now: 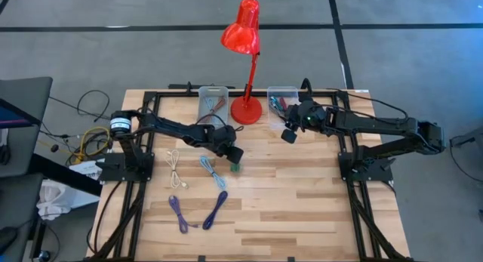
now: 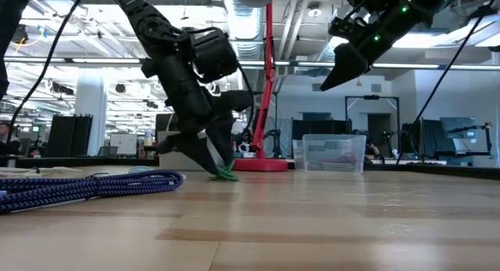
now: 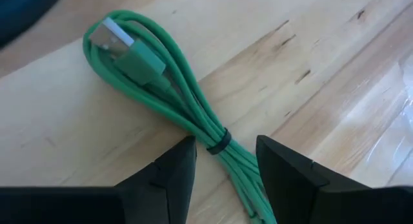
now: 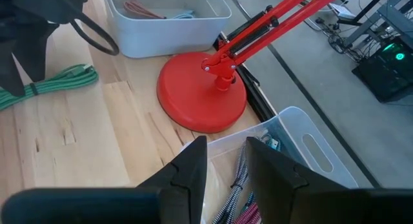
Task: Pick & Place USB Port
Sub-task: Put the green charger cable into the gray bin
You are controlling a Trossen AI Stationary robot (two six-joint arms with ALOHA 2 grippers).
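Observation:
A green USB cable (image 3: pixel 148 69), coiled and bound by a black tie (image 3: pixel 219 141), lies flat on the wooden table (image 1: pixel 302 201), near its middle (image 1: pixel 235 168). My left gripper (image 3: pixel 226 150) is open and low over it. Its fingers stand on either side of the bundle at the tie, tips near the table (image 2: pixel 212 168). My right gripper (image 1: pixel 289 135) is open, holds nothing, and hangs high (image 2: pixel 334 72) above the right clear bin (image 4: pixel 310 133), which holds several cables.
A red desk lamp stands with its round base (image 1: pixel 246 109) between two clear bins at the far edge; the left bin (image 1: pixel 213 90) holds cables. White (image 1: pixel 175 167), light blue (image 1: pixel 212 171) and purple (image 1: pixel 198 214) cables lie on the table's left half. The near right is bare wood.

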